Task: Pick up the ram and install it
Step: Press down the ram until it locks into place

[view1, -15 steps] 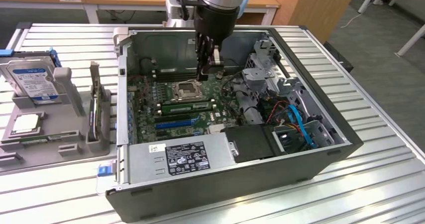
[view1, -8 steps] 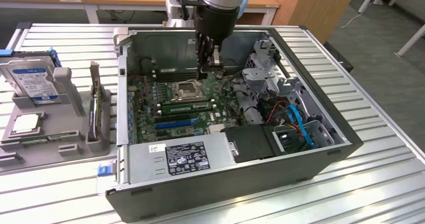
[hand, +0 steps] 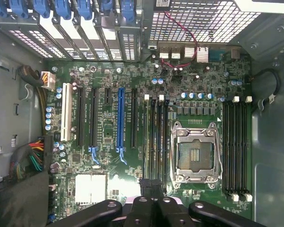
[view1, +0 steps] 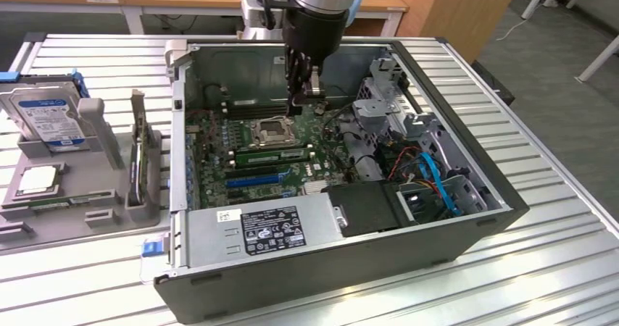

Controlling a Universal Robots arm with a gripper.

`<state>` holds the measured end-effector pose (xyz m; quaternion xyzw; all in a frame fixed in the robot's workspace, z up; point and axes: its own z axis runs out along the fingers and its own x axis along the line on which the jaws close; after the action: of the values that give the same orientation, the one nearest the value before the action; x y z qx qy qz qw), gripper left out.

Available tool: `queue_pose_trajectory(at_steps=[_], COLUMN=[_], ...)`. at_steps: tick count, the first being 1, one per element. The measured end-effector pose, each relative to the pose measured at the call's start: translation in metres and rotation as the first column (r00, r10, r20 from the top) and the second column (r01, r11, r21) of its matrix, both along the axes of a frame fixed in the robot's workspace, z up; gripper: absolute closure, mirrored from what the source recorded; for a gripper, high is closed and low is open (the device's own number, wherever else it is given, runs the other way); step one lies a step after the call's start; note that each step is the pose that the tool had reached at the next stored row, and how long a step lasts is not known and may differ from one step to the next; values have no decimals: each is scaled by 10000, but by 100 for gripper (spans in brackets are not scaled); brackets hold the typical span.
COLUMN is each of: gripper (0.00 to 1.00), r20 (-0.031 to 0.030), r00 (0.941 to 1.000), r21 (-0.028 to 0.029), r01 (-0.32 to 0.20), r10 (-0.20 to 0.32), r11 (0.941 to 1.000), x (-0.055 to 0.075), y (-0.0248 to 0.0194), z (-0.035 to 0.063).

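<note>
A long green ram stick (view1: 275,153) lies along a slot on the motherboard, just in front of the empty processor socket (view1: 272,131). My gripper (view1: 311,103) hangs inside the open computer case (view1: 464,224), above the board and over the memory slots in front of that socket. Its black fingers are pressed together with nothing between them. In the wrist view the shut gripper (hand: 151,185) hovers over one end of the memory slots (hand: 154,137) beside the socket (hand: 196,152). A second bank of black slots (hand: 236,142), without sticks, lies on the socket's other side.
On the exterior view's left, a grey tray (view1: 29,232) holds a hard drive (view1: 48,116), a silver processor chip (view1: 39,180) and a thin stick standing on edge in a holder (view1: 138,138). Inside the case are the power supply (view1: 261,228), drive cage (view1: 382,109) and blue cables (view1: 440,185).
</note>
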<state>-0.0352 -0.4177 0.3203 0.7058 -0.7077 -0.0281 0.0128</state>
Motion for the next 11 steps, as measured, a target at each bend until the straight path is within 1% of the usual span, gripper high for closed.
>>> queue_pose_trajectory(at_steps=[5, 11], gripper=[90, 90], r20=[-1, 0], r00=[10000, 10000], r21=[1, 0], r01=[-1, -1], r10=[1, 1], r11=[10000, 10000], x=[18, 117], y=[0, 0], z=[0, -1])
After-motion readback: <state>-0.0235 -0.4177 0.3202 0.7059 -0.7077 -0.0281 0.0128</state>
